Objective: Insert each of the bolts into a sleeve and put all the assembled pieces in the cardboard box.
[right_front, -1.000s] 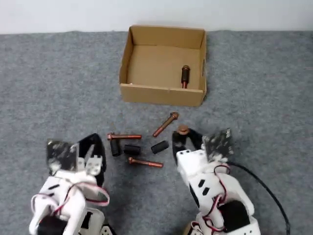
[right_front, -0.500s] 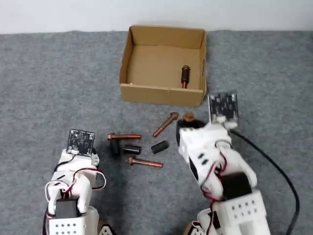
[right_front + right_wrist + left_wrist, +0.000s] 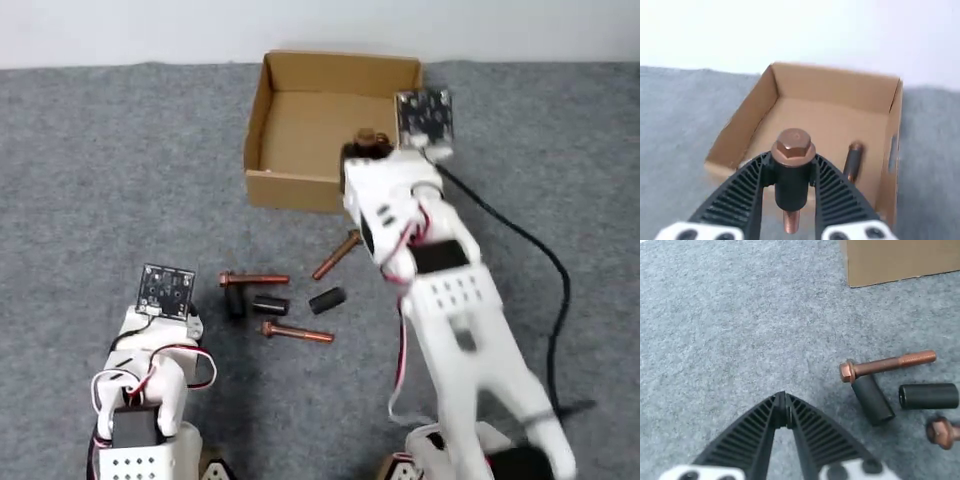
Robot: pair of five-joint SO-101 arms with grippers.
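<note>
- Jaws of the right gripper [image 3: 792, 167]: set narrow and clamped on a short black cylindrical sleeve [image 3: 791, 192]. A copper-coloured hex-head bolt [image 3: 793, 146] is seated through it.
- Held piece: the head is turned toward the wrist and the threaded tip sticks out of the sleeve's far end. The long axis runs crosswise to the fingers, pointing roughly down at the table.
- Target: the open brown cardboard box [image 3: 300, 190] sits in the upper centre of the high view. The held piece is seen there at the right-hand part of the box's near wall.
- From the wrist view, the box floor lies ahead of and below the jaws.
- One finished bolt-and-sleeve piece [image 3: 852, 162] is already lying inside, against the right wall, with its long axis running from near wall to far wall.
- Judgement: a short carry forward over the near wall is called for before release. The open floor to the left of the resting piece is the safer drop spot.
- Jaws of the left gripper [image 3: 785, 412]: pressed together, with nothing held. That arm is parked at the lower left of the high view, well apart from the box.
- On the grey carpeted surface [image 3: 100, 180], centre of the high view, three loose copper bolts [image 3: 255, 279] and three loose black sleeves [image 3: 326, 299] are left unassembled. They lie nearer the left arm.
</note>
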